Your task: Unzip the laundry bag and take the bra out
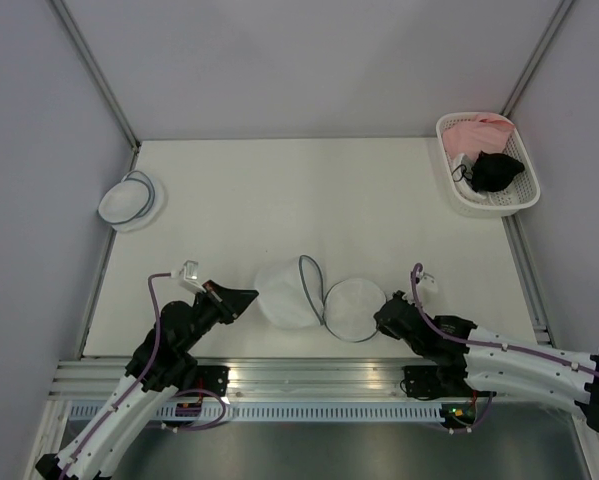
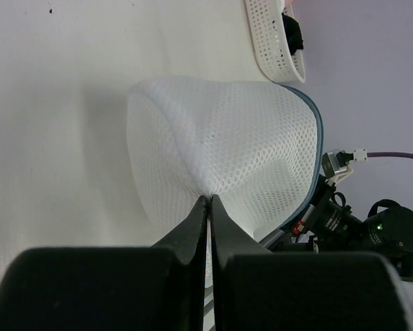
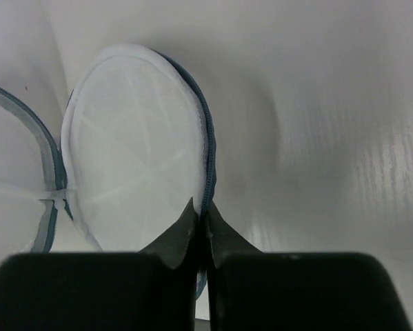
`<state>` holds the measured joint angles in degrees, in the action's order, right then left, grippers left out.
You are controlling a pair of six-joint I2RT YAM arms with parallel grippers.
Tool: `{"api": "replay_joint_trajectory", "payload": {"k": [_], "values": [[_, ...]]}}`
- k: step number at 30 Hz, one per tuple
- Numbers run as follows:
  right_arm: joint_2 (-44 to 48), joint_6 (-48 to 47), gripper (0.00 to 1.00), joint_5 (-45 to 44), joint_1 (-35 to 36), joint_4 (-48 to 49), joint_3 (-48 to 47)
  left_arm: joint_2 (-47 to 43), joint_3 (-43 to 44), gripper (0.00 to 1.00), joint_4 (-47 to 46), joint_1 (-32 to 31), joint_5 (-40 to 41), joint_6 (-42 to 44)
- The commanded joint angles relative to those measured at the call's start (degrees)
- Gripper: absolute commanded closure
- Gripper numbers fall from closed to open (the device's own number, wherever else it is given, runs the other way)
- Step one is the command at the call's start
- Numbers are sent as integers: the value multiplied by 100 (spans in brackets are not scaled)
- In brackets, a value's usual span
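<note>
The laundry bag (image 1: 282, 292) lies on its side at the table's near middle, a white mesh dome with a dark grey-blue zipper rim. Its flat disc lid (image 1: 354, 308) is swung open to the right, hinged at the rim. My left gripper (image 1: 247, 298) is shut on the mesh of the dome's left side; in the left wrist view the tips (image 2: 209, 198) pinch the bag (image 2: 227, 145). My right gripper (image 1: 384, 315) is shut on the lid's zipper edge; in the right wrist view the tips (image 3: 200, 207) clamp the lid's (image 3: 134, 145) blue rim. No bra shows in the bag; its inside is hidden.
A smaller white dome with a pale bluish rim (image 1: 131, 200) sits at the far left edge. A white basket (image 1: 509, 205) at the back right holds a pink garment (image 1: 479, 130) and a black one (image 1: 496, 170). Grey walls enclose the table.
</note>
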<state>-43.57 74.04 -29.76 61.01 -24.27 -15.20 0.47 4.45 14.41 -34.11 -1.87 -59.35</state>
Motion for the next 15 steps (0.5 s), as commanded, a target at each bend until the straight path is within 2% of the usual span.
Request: {"api": "replay_joint_trajectory", "payload": {"k": [1, 3, 4, 6, 7, 8, 9, 11, 12, 13, 15], "values": [[269, 198, 100, -688, 51, -638, -439, -83, -234, 98, 554, 27, -235, -15], [446, 155, 100, -1223, 51, -1130, -878, -82, -234, 98, 379, 27, -419, 90], [455, 146, 99, -1434, 51, -1768, -1306, 188, -199, 98, 326, 18, -489, 134], [359, 137, 100, -2047, 42, -2447, -1782, 286, -164, 98, 116, 27, -683, 274], [149, 146, 100, -2226, 51, -3103, -2280, 348, -111, 94, 53, 27, -788, 310], [8, 154, 99, -2427, 51, -3432, -2546, 366, -85, 87, 0, 27, -832, 354], [-150, 181, 100, -2734, 51, -3766, -2801, 375, -58, 71, -131, 27, -867, 372], [-695, 295, 100, -3052, 51, -4750, -3540, 375, 29, 52, -185, 27, -903, 398], [-897, 417, 100, -3332, 51, -5049, -3777, 392, 65, 39, -185, 27, -894, 407], [-1264, 427, 100, -3457, 51, -5566, -4180, 410, 135, 34, -185, 27, -894, 424], [-1592, 175, 100, -3729, 42, -5904, -4499, 471, 231, 24, -150, 18, -868, 425]]}}
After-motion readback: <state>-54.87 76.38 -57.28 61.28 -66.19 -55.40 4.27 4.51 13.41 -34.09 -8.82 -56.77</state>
